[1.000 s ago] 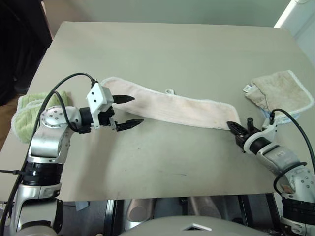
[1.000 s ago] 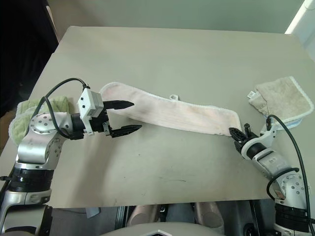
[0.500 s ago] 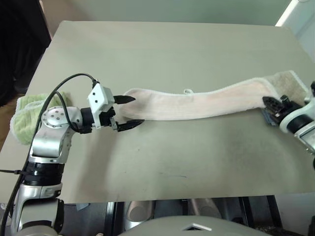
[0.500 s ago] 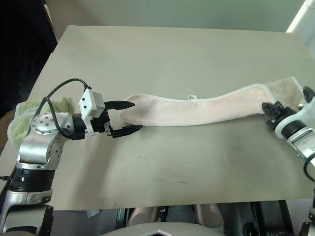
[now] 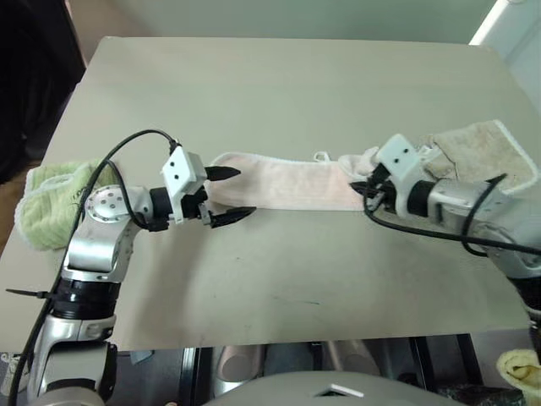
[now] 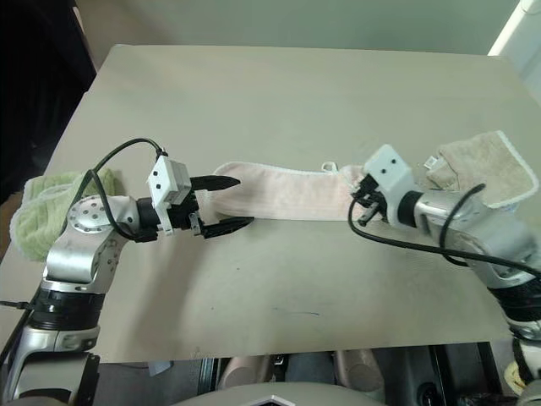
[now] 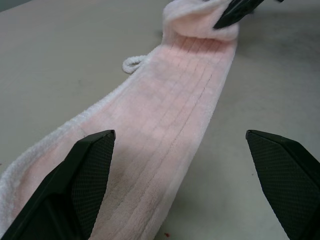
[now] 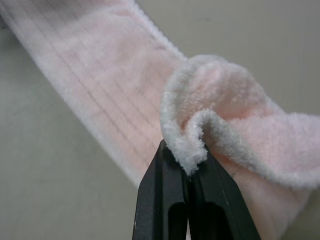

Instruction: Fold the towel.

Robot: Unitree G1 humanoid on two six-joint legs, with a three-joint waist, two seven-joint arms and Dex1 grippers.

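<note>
Pink terry towel [image 5: 283, 181], lying as a long narrow strip across the middle of the tabletop [image 5: 279, 93], already doubled lengthwise by the look of it. Right end lifted and curled back over the strip, pinched by its white-trimmed corner in the right gripper [image 8: 186, 167], fingers pressed together on the cloth. Left end flat on the tabletop, lying between the widely spread fingers of the left gripper [image 5: 226, 196], not gripped. Small white loop [image 5: 320, 156] showing on the far edge, near the raised end.

Judged progress: roughly midway. Lengthwise fold seemingly done; crosswise fold just begun, with the right end hanging above the strip and well short of the left end. Left to do: carry the pinched end across to the left end, lay it down edge to edge, let go, perhaps fold once more.

Around: beige towel [image 5: 486, 156] at the right edge of the tabletop, just behind the right arm; green towel [image 5: 51, 203] bunched at the left edge, beside the left arm. Neither touching the pink one. Nothing lying in the path of the fold, though the open left gripper sits right where the carried end should land and may need to draw back.
</note>
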